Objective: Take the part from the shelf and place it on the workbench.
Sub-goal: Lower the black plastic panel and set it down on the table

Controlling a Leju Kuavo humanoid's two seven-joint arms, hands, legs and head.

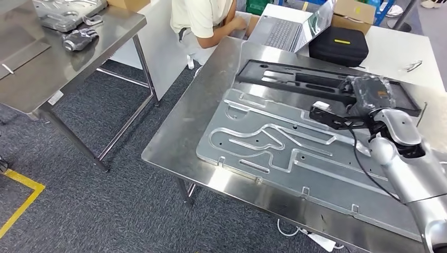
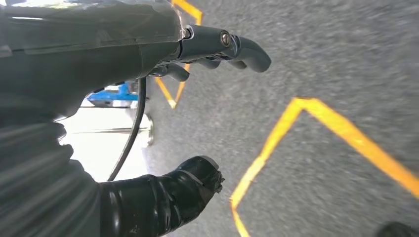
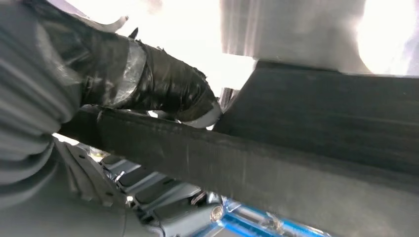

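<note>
One black part (image 1: 316, 84), a long flat tray-like frame with cut-out recesses, is held up above your workbench (image 1: 211, 105) by your right hand, near the far edge of the grey plate (image 1: 295, 153). Your right hand (image 1: 369, 95) sits at the part's right end. In the right wrist view the thumb (image 3: 163, 86) presses on the rim of the part (image 3: 276, 163), so the hand grips it. The rim looks matte and slightly rough, like dense foam or moulded plastic.

Your left hand (image 2: 163, 123) hangs over grey carpet (image 2: 321, 59) marked with yellow lines (image 2: 316, 123); its fingers (image 2: 237, 47) and thumb are apart and hold nothing.

You can count two steel tables: the workbench in front of you and a second table (image 1: 79, 58) to the left, both brushed and shiny, on thin tube legs. One machined metal plate covers much of the workbench, pale grey, with curved channels milled into it. On the second table lie one dark glove-like object (image 1: 79, 38) and a grey moulded piece (image 1: 63, 13). Beyond the workbench you see one open laptop (image 1: 295, 29), one black zip case (image 1: 338, 45) with a yellow stripe, and one seated person (image 1: 203, 21) in a light shirt.
</note>
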